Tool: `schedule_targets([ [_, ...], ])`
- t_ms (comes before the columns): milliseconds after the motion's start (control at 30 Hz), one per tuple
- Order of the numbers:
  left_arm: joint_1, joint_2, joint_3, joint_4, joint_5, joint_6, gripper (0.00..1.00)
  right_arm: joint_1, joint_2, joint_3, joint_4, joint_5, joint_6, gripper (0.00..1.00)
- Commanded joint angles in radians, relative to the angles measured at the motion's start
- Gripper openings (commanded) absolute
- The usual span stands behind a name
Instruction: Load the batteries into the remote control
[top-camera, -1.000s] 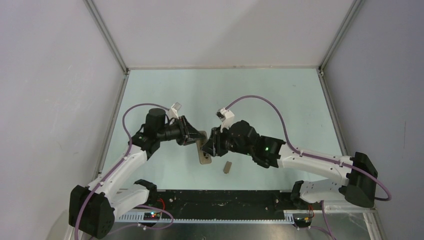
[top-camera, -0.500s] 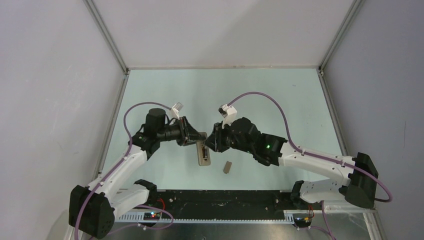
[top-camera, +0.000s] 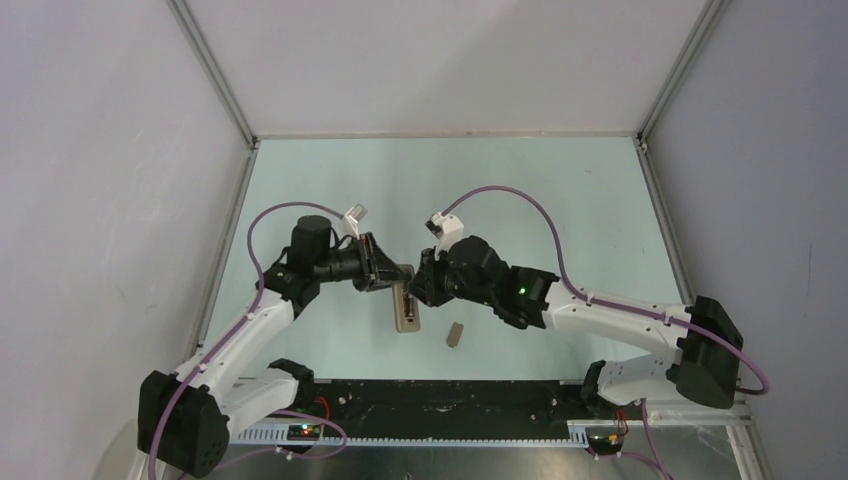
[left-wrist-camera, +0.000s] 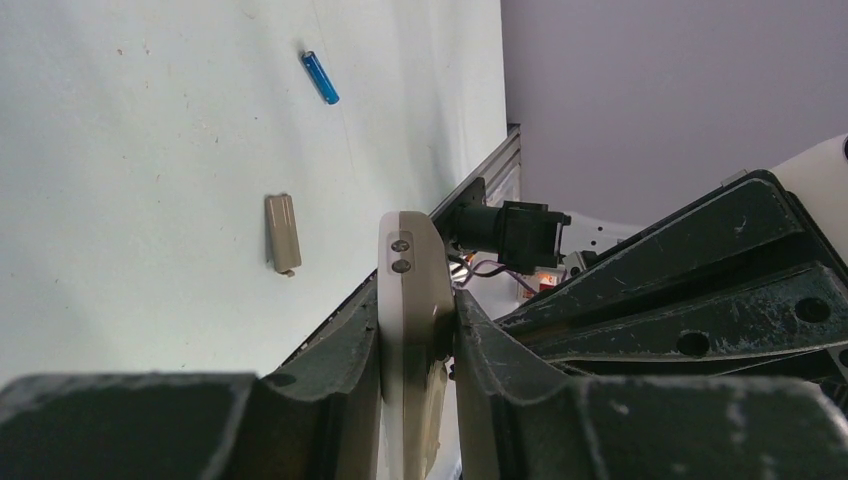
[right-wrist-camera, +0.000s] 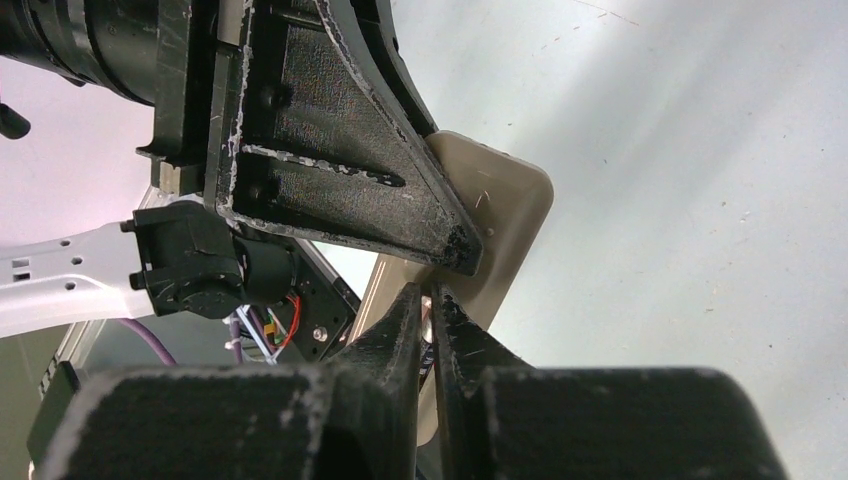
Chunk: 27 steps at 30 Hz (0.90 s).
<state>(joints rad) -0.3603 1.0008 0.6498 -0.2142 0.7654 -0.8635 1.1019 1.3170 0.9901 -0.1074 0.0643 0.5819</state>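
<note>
My left gripper (top-camera: 392, 275) is shut on the remote control (top-camera: 405, 308) and holds it on its edge above the table, beige back toward the right arm; in the left wrist view the remote (left-wrist-camera: 410, 250) is clamped between both fingers. My right gripper (top-camera: 420, 288) is shut and its tips (right-wrist-camera: 430, 295) touch the remote's beige back (right-wrist-camera: 510, 200). The blue battery (left-wrist-camera: 320, 78) lies on the table far beyond the remote; it is hidden in the top view.
A small flat beige cover piece (top-camera: 455, 333) lies on the table just right of the remote, also in the left wrist view (left-wrist-camera: 283, 232). The black rail (top-camera: 450, 395) runs along the near edge. Grey walls close off both sides.
The right arm has shifted a little left and farther, bringing its gripper tighter against the remote. The left gripper and remote have barely moved.
</note>
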Motion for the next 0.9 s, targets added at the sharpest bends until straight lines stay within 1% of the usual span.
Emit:
schedule_targets([
  [0, -0.005, -0.015, 0.050, 0.022, 0.046, 0.015, 0.00, 0.005, 0.020, 0.038, -0.015, 0.008, -0.014, 0.11],
  [233, -0.004, -0.022, 0.056, 0.018, 0.014, -0.005, 0.00, 0.017, 0.034, 0.037, -0.039, -0.002, 0.009, 0.10],
  [467, -0.004, -0.011, 0.050, 0.018, 0.017, -0.004, 0.00, 0.025, 0.024, 0.022, -0.032, 0.014, 0.019, 0.11],
  [633, -0.003, -0.014, 0.046, 0.016, 0.043, 0.022, 0.00, 0.010, 0.014, 0.024, 0.006, 0.008, 0.002, 0.14],
  [867, -0.005, -0.021, 0.035, 0.008, 0.055, 0.041, 0.00, -0.001, 0.018, 0.035, -0.006, 0.013, -0.013, 0.18],
])
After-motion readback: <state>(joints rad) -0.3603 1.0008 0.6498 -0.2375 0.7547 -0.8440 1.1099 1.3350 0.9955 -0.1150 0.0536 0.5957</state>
